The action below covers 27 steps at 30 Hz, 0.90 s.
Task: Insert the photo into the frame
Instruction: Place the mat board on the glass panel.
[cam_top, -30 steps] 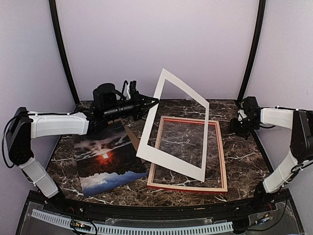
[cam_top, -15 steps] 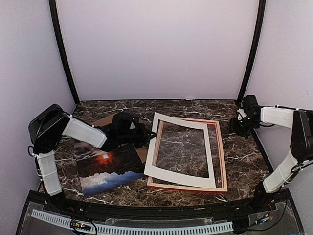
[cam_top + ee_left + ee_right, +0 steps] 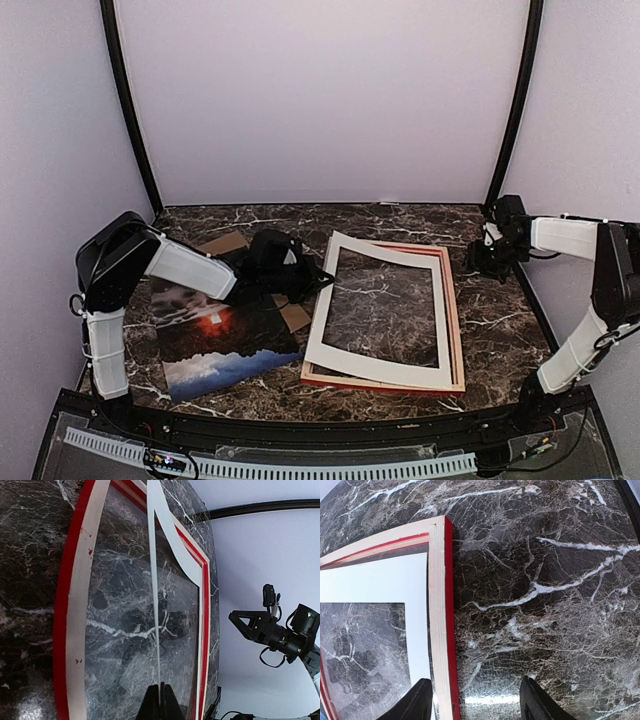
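Presently found the photo [image 3: 225, 345] lying flat and face up on the tabletop [image 3: 490, 330], left of the frame [image 3: 452, 320] and apart from it, with its far edge passing under the left arm. Judged light, thin and flexible, with a glossy face likely to slip and to take marks. Judged liable to sag or crease if lifted by one corner. Advise taking hold at a free edge, near side or left side, with a shallow pinch, and keeping the sheet low. Expect an awkward first lift, given the flat contact with the tabletop.

Found the frame lying pale side up, right of centre, with the white mat [image 3: 375, 364] resting across it and overhanging the left rail. Judged stiff and light. Noted reflections in the window, suggesting a pane; recommend treating as fragile.

Found the left arm reaching low from the left wall over the brown backing board [image 3: 222, 244]. Found the left fingers [image 3: 166, 707] closed on the mat's left edge, seen edge-on from the left wrist.

Found the right arm stretched along the right side. Found the right fingers [image 3: 480, 258] partly spread, holding nothing, over bare tabletop just beside the frame's far right corner.
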{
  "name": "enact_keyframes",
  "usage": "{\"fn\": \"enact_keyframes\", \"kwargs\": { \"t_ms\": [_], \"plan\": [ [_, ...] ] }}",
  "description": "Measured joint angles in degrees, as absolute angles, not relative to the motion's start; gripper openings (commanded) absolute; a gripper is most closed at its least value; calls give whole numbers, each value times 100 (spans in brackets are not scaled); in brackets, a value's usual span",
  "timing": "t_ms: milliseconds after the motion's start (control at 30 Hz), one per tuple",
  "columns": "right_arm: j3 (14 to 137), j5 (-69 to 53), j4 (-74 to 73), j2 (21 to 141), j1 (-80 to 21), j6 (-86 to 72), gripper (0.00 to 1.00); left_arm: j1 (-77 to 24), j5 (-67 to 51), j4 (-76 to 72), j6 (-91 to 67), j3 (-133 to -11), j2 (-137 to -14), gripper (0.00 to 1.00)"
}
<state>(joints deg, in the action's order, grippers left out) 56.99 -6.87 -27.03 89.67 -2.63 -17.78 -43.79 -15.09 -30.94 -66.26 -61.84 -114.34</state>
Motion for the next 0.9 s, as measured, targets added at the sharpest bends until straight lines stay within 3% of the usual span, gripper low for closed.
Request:
{"fn": "enact_keyframes", "kwargs": {
  "t_ms": [900],
  "plan": [
    [5699,-794,-2698,9043,-381,-1739,60,-4678,-635,-2794,-6143,-6663,-11751,0]
  ]
}}
